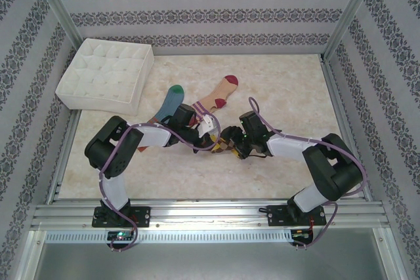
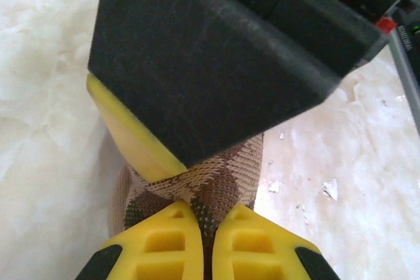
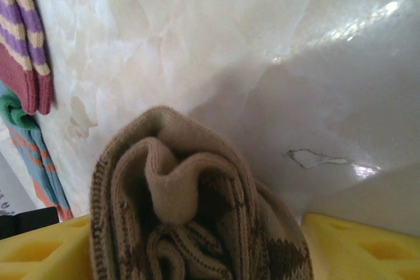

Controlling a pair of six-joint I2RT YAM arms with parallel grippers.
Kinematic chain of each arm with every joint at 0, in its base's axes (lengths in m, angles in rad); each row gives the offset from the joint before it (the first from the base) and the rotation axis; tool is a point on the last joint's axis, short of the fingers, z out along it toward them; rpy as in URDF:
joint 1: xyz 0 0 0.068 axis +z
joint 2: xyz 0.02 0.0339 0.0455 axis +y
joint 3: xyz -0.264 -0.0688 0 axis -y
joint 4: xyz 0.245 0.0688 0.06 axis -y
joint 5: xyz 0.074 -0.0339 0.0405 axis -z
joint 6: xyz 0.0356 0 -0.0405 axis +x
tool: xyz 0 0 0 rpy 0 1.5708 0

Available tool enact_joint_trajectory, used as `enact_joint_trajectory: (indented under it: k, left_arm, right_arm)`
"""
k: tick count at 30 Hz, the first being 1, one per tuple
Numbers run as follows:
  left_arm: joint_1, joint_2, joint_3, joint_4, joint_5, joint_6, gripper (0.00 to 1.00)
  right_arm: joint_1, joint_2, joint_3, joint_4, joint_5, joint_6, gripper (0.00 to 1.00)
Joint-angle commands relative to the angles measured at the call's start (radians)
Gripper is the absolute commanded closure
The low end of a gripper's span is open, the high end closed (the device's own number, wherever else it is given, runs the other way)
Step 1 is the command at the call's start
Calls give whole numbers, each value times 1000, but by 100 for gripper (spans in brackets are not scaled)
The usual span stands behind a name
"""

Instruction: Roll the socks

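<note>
A: Where do we stand with the socks?

B: We have one of the three in hand. The argyle sock (image 1: 227,138) sits near the middle of the marble table (image 1: 282,90), between our two grippers

A: How are the fingers?

B: Our left gripper (image 2: 211,244), at 9 o'clock of the sock, is pinched almost closed on a fold of the argyle fabric, and its yellow fingertips (image 2: 172,240) nearly meet. Our right gripper (image 3: 203,260), at 3 o'clock, straddles the bunched end with a yellow finger on either side of the wad

A: Is it a roll yet?

B: We judge it partly done. From the right wrist we see layers curled in on themselves, but loosely. It is more a crumpled bundle than a tight roll, so it wants finishing

A: And the others?

B: Untouched, as far as we see. The blue sock (image 1: 172,100) with the green toe lies flat at about 11 o'clock from the grippers. The tan sock (image 1: 220,95) with the maroon toe lies flat at 12 o'clock, just beside it. Both are left to roll. The white quilted box (image 1: 105,73) rests at 10 o'clock, well apart from all this
</note>
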Motion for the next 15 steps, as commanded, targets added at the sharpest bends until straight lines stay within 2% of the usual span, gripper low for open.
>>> enact_joint_trajectory:
  k: [1,8,15]
  left_arm:
    - [25,40,12,-114,98,-23,100]
    - [44,46,16,-92,165,-60,100]
    - [44,56,0,-14,168,-122,100]
  right_arm:
    - [-2,95,14,148,-34,4,26]
    - [-7,153,47,210,-110,-15,33]
    - [15,159,77,247,-122,11,36]
